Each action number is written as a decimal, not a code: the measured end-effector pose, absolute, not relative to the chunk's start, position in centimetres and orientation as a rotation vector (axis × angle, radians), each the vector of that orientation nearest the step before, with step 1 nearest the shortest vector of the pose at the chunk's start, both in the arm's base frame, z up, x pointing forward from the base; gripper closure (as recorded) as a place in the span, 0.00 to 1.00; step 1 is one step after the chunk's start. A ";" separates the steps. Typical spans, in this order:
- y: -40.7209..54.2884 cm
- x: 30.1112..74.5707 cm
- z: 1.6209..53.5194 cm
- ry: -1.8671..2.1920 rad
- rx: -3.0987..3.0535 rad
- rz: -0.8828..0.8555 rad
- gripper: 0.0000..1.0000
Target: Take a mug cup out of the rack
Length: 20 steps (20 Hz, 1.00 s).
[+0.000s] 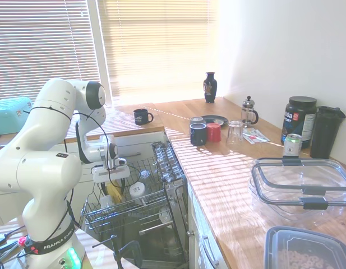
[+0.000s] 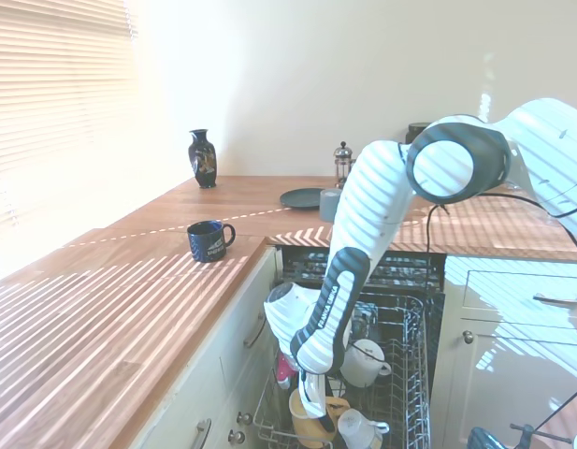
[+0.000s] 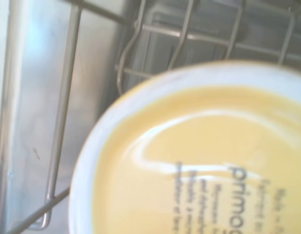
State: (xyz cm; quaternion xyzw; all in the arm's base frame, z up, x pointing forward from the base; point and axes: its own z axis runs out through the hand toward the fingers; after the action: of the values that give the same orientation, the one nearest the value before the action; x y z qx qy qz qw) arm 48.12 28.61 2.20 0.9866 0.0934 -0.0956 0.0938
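The pale yellow mug cup [image 2: 316,428] sits in the near left part of the grey wire rack [image 2: 414,374], which is pulled out of the open dishwasher. Its yellow side shows below the hand [image 1: 115,192]. My gripper [image 1: 111,180] reaches down into the rack [image 1: 153,197] right at the mug cup, and in the second exterior view the gripper [image 2: 311,410] overlaps its top. The mug cup's yellow base [image 3: 204,161], with dark print, fills the wrist view from very close, tines behind it. How the jaws stand is hidden.
Two white mugs [image 2: 365,363] [image 2: 358,430] and a pink item [image 2: 286,369] stand in the rack close to the arm. On the counter are a navy mug [image 1: 142,116], a red cup [image 1: 213,132], a glass [image 1: 234,132] and plastic containers [image 1: 301,182].
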 end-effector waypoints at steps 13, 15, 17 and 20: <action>26.7 48.5 0.7 0.272 2.932 -0.373 1.00; 26.6 48.5 0.5 0.274 2.931 -0.377 1.00; 26.5 48.6 0.5 0.274 2.932 -0.378 1.00; 26.7 48.6 0.7 0.272 2.932 -0.381 1.00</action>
State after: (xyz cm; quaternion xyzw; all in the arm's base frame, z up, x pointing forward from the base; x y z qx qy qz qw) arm 48.64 26.66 0.68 0.9838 0.0914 -0.1280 0.0863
